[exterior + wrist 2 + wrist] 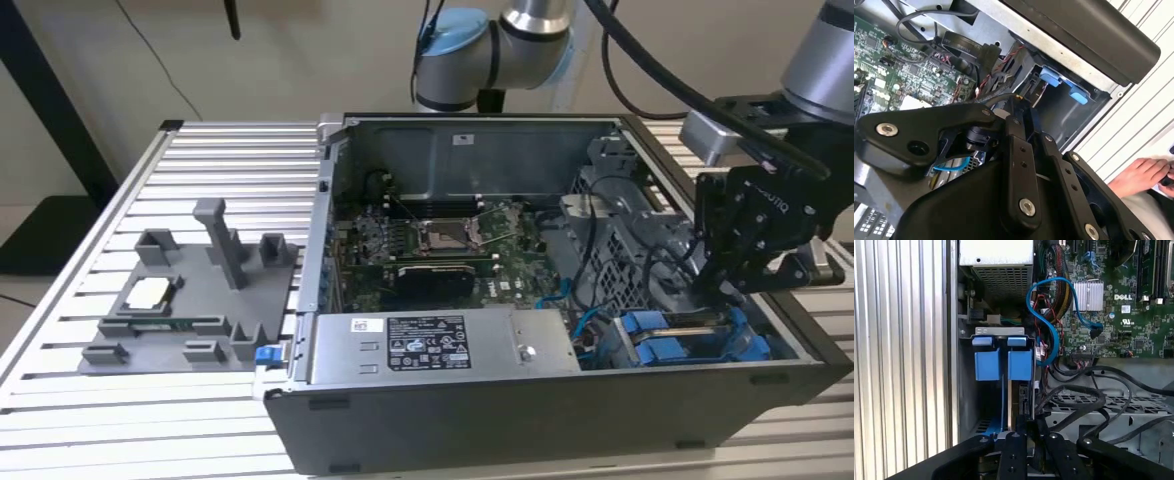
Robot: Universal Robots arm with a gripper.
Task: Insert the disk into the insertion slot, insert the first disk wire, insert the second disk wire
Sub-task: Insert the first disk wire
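Seating the disk: judged under way or just completed; neither wire step appeared done.
Disk, appearance: the disk [1020, 397] showed as a thin edge-on plate, tan on one side and dark on the other, and its label face was hidden.
Disk, location: it lay inside the insertion slot [683, 338], running from the end effector to a bright blue tab [1020, 365]. A second blue tab [986, 364] stood just beside the first.
Wire: a blue wire [1046, 315] looped over the motherboard [1134, 315], and its dark plug lay free, apart from the disk.
End effector: the end effector [727, 292] reached down into the slot at the disk's near end. Whether it gripped the disk could not be told.
Slot, setting: the slot sat in the lower corner of the computer case [534, 420] on the exterior view's right, just beside the power-supply box [441, 345].
Surroundings: the case stood on a slatted counter [80, 400]. A grey fixture tray [187, 300] lay on the exterior view's left, well apart from the slot. A person's hand [1141, 175] rested outside the case.
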